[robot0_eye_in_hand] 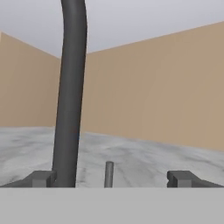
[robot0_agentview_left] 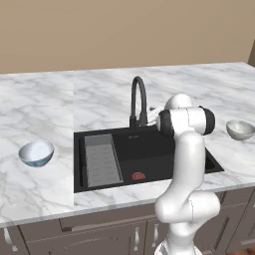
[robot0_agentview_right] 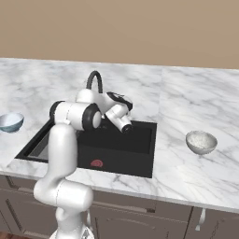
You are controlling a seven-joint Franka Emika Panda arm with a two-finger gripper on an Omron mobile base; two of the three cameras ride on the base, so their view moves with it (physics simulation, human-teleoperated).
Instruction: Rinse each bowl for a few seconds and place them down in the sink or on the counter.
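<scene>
White arm folded over wide black sink (robot0_agentview_left: 149,149), gripper (robot0_eye_in_hand: 111,177) spread wide, empty, at black arched faucet (robot0_eye_in_hand: 70,96); pale-blue-outside bowl (robot0_agentview_left: 36,153) and speckled greyish bowl (robot0_agentview_right: 201,142) empty on marble counter (robot0_agentview_left: 45,104).

The blue-and-white bowl (robot0_agentview_left: 36,153) stood upright on the white marble counter (robot0_agentview_left: 40,99), well to the left of the sink (robot0_agentview_left: 149,149) — white inside, pale blue outside, with nothing visible in it. The speckled greyish bowl (robot0_agentview_left: 240,129) stood upright on the counter to the sink's right, also apart from the basin. The sink was a black rectangle sunk in the counter — a grey ridged tray (robot0_agentview_left: 102,160) along its left side, a red drain ring (robot0_agentview_left: 139,175) near the front, a black arched faucet (robot0_agentview_left: 139,99) at the back.
</scene>
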